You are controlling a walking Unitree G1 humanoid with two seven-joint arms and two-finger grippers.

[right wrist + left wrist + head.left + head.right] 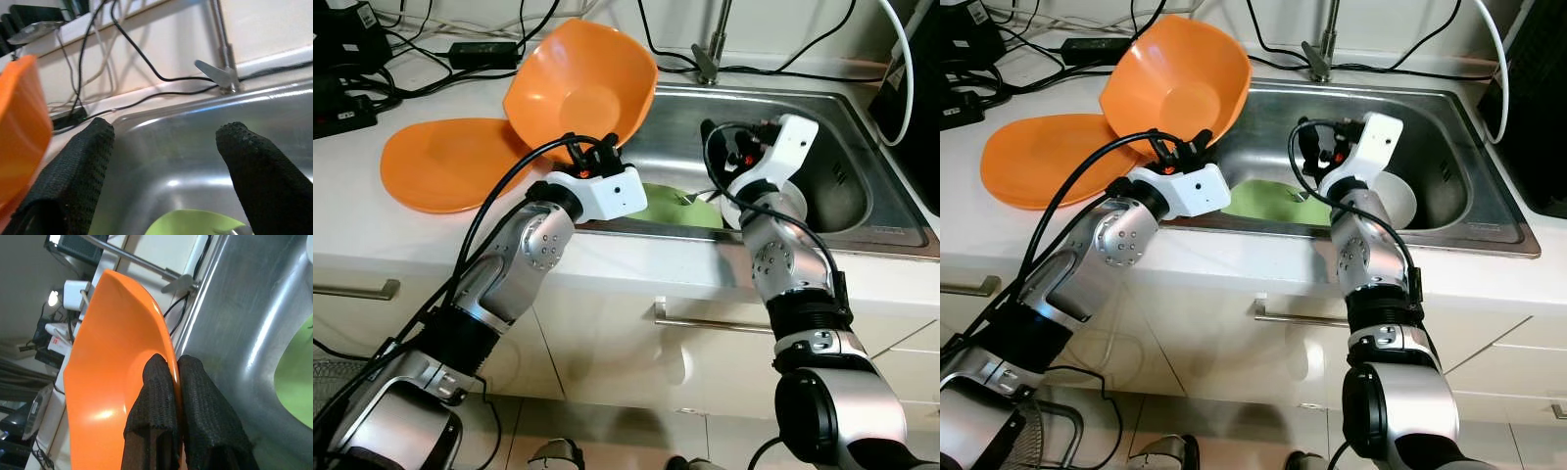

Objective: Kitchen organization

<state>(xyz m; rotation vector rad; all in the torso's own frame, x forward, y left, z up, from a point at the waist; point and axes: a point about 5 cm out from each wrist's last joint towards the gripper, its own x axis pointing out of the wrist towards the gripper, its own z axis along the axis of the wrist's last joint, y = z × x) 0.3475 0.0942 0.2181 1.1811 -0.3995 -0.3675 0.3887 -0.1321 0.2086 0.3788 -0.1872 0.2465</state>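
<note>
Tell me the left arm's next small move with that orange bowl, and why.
Probably shift it slightly right, keeping it up at the sink edge. The left gripper is shut on the orange bowl rim, holding it tilted over the sink edge, with the plate beside it on the counter.

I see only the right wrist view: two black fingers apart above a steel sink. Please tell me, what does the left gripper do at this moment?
Observer: The left gripper is shut on the rim of the orange bowl, held tilted at the left edge of the sink.
Operator: Is some other dish on the counter?
Observer: Yes, an orange plate lies flat on the white counter, left of the bowl.
Operator: And what is inside the sink?
Observer: A green plate and a white bowl beside it, under the open right gripper.
</note>
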